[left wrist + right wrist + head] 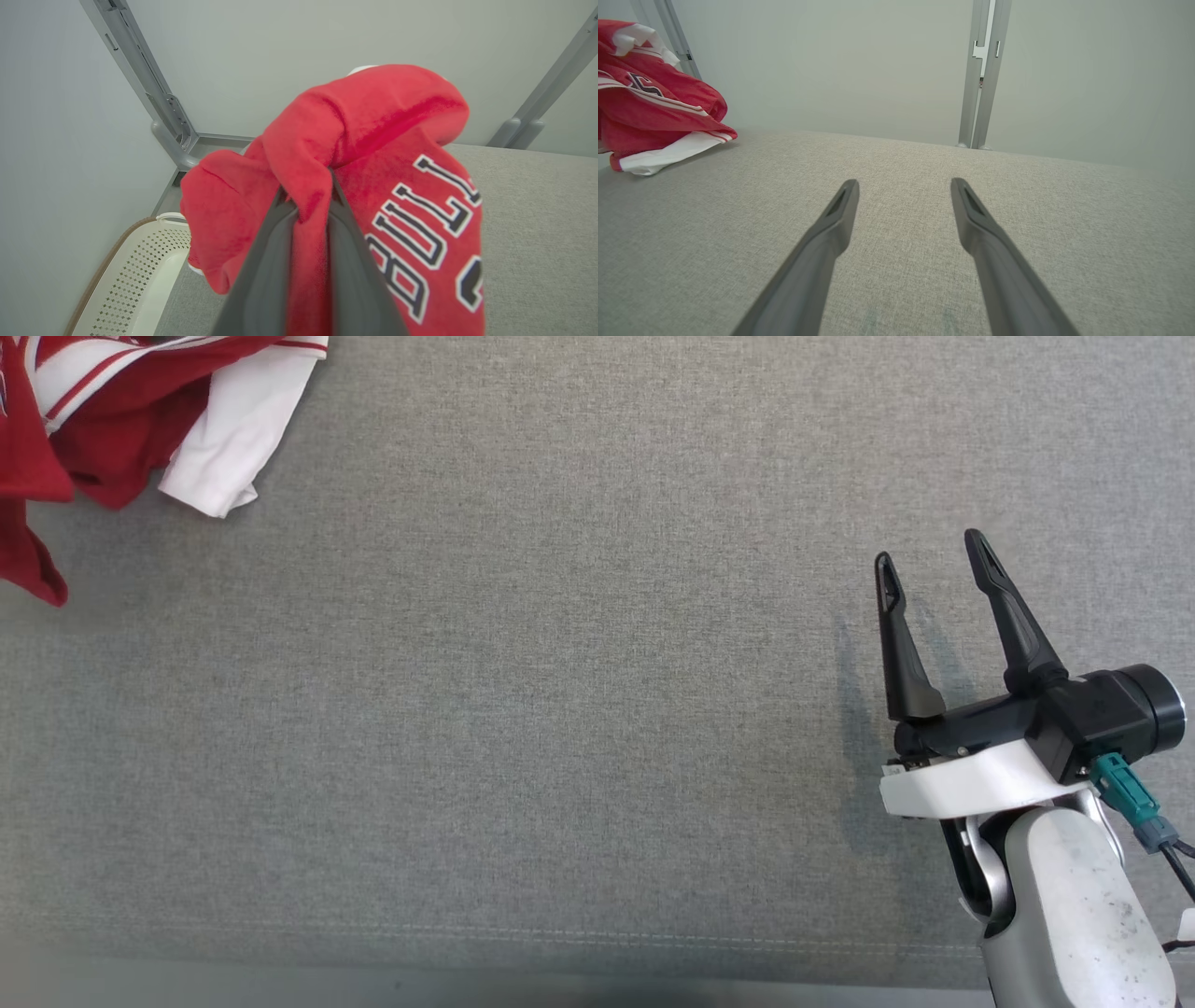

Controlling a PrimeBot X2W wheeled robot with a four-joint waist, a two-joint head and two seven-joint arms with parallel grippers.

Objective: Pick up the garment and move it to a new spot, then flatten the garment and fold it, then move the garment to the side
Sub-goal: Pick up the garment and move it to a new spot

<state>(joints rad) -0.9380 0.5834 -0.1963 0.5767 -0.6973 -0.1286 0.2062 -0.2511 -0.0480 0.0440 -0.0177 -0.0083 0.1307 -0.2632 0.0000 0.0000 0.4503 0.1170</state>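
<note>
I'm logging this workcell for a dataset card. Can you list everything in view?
garment: one, red and white with lettering, bunched at the head view's upper left
table: one, grey fabric-covered, under the garment
basket: one, white, perforated, beside the table, lower left of the left wrist view
frame posts: at least two, grey metal, at the table's edges
wall: pale, behind the table
left gripper: one, dark, jaws shut on the garment
right gripper: one, dark, jaws open, over bare table
</note>
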